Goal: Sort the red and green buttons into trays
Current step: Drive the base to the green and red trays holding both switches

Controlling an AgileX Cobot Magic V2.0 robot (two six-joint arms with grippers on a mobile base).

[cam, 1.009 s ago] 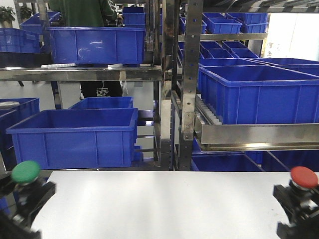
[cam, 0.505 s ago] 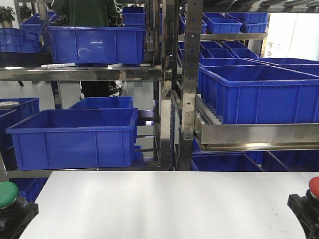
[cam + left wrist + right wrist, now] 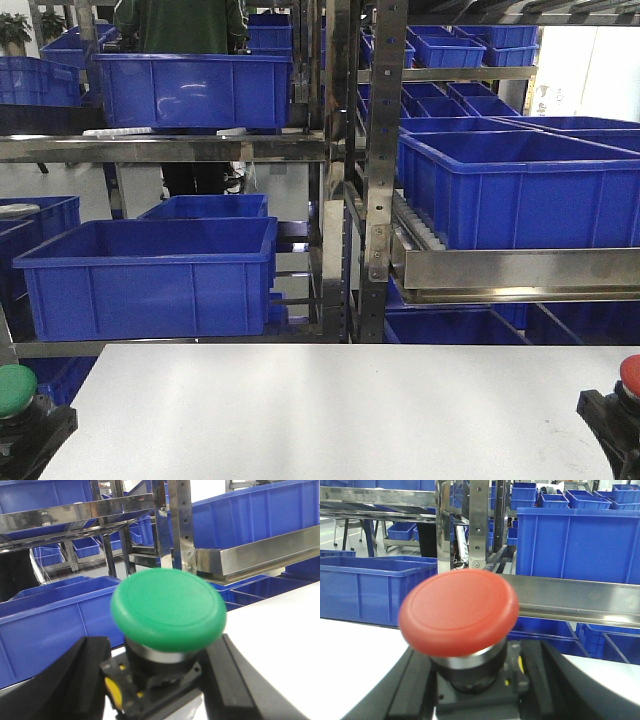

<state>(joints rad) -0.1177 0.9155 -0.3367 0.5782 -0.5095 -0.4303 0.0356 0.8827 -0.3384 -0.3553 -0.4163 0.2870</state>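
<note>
My left gripper (image 3: 28, 440) at the front view's lower left corner is shut on the green button (image 3: 16, 388), upright, cap up. In the left wrist view the green button (image 3: 167, 609) sits between the black fingers (image 3: 75, 680), its dark base clamped. My right gripper (image 3: 612, 425) at the lower right corner is shut on the red button (image 3: 631, 374), partly cut by the frame edge. In the right wrist view the red button (image 3: 459, 611) stands between the black fingers (image 3: 555, 680). The green and red trays are out of view.
A white table (image 3: 330, 410) fills the foreground. Behind it stand steel racks (image 3: 375, 170) with deep blue crates: one at left (image 3: 150, 275), one at right (image 3: 520, 190), more above (image 3: 195, 90). A person in green (image 3: 185, 25) stands behind the racks.
From a second ago both grippers moved outward and down toward the frame corners with their buttons; over the last half second they have held still. The person behind shifted slightly right.
</note>
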